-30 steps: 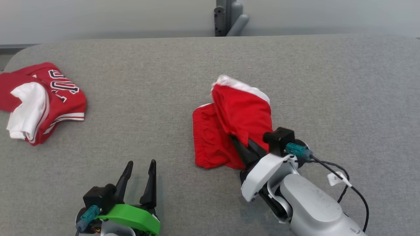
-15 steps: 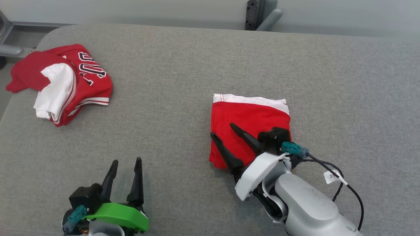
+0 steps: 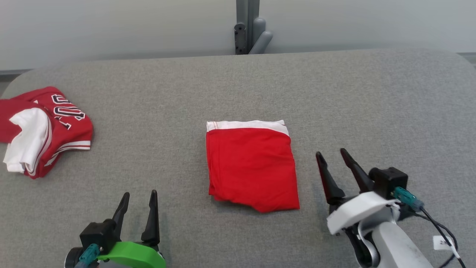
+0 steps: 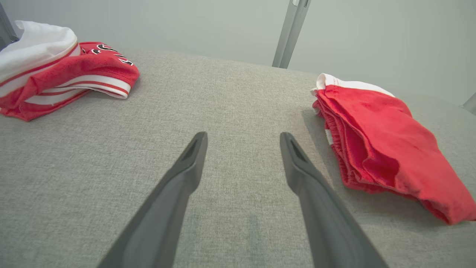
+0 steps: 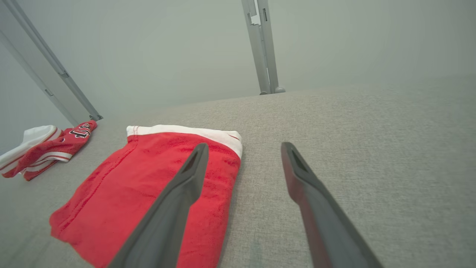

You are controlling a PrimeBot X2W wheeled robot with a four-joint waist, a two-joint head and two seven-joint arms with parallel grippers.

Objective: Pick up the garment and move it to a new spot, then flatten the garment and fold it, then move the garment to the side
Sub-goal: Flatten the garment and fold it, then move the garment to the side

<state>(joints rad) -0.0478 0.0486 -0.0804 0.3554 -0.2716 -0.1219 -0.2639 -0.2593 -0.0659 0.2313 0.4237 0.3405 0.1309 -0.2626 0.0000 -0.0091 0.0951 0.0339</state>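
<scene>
Two pincers, both spread wide & empty. R pincer (image 3: 330, 152) sits just beside the right edge of the garment (image 3: 251, 167), apart from the cloth. L pincer (image 3: 140, 193) is down by the front of the desk (image 3: 334, 93), off to the garment's left. The garment, red w/ a white band along its far edge, lies mid-desk as a squarish stack, several layers showing at its left side. The R fingertips hover above the desk, not resting on it. Another red-and-white jersey (image 3: 48, 126) is bunched at the far left. Folding looks done to me, so the move aside is what's left. Next grab prob. needs to pinch all layers at one edge, low & flat, or the fold spills open.
</scene>
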